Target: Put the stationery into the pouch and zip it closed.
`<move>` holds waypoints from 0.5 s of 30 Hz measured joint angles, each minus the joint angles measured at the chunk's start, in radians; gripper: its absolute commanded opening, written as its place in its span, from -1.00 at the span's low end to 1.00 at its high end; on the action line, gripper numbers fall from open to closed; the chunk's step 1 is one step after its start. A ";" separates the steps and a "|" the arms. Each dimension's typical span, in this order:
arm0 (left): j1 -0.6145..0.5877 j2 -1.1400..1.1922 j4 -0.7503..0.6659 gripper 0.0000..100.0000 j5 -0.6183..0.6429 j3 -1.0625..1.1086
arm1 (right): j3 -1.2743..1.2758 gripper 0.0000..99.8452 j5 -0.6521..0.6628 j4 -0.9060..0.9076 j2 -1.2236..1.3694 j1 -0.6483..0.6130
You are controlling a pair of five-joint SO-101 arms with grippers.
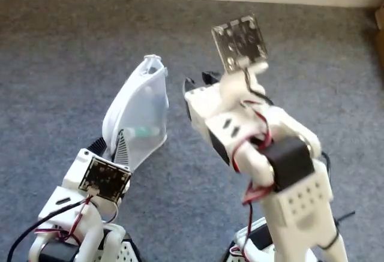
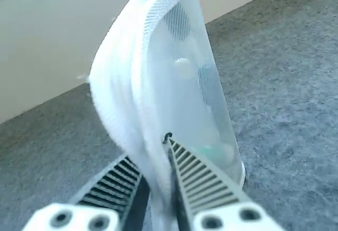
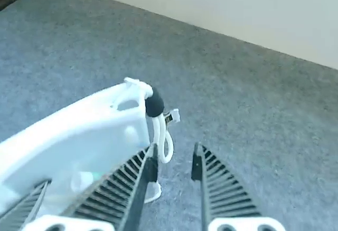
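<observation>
White translucent mesh pouch (image 1: 137, 115), upright, stationery (image 1: 143, 132) inside.

The left gripper (image 1: 114, 146) clamps the near end of the white pouch (image 1: 141, 109), which stretches away beyond its tips, tilted, over the grey surface (image 1: 54, 64). A green item (image 1: 141, 132) shows through the pouch close to that gripper. The right gripper (image 1: 198, 82) hangs just beside the pouch's far end, not touching it, its tips slightly parted.
</observation>
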 measured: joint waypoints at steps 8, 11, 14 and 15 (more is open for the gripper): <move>-0.015 0.000 -0.098 -0.99 0.000 0.018 | 0.230 -0.78 0.000 0.000 -0.170 0.032; -0.071 0.002 -0.118 -0.99 0.002 0.017 | 0.305 -0.78 0.000 0.000 -0.210 0.066; -0.117 0.002 -0.123 -0.99 -0.026 -0.012 | 0.400 -0.78 0.000 -0.034 -0.249 0.087; -0.129 0.002 -0.121 -0.99 -0.035 -0.023 | 0.437 -0.78 0.000 -0.055 -0.261 0.092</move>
